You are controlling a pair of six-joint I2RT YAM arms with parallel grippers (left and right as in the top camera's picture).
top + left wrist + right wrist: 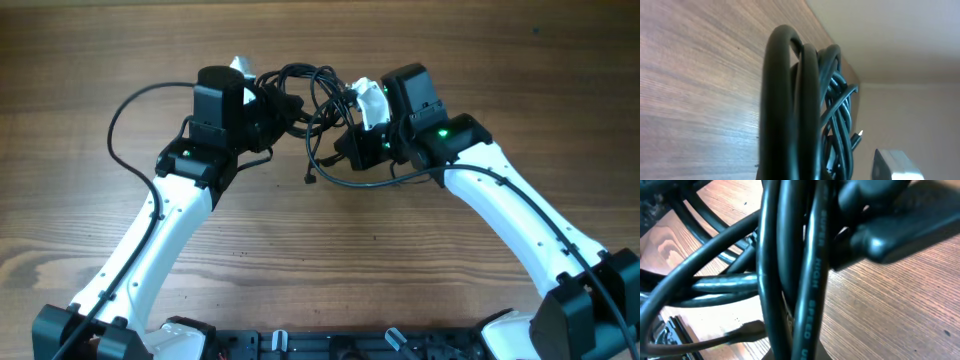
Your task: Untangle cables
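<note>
Black cables [318, 95] bunched near tabletop [320, 260] far edge, centre; long axis left-right, one plug end [310, 181] pointing toward near edge. Pinched closed on bundle: left gripper [272, 108], right gripper [345, 125].

Black cables [805, 100] loop upright through the frame's middle, bunched close to the lens. A metal-tipped plug [859, 133] (small, lower right) sticks out beside them, above a grey block [895, 165]; the wooden table [695, 90] fills the left.
</note>
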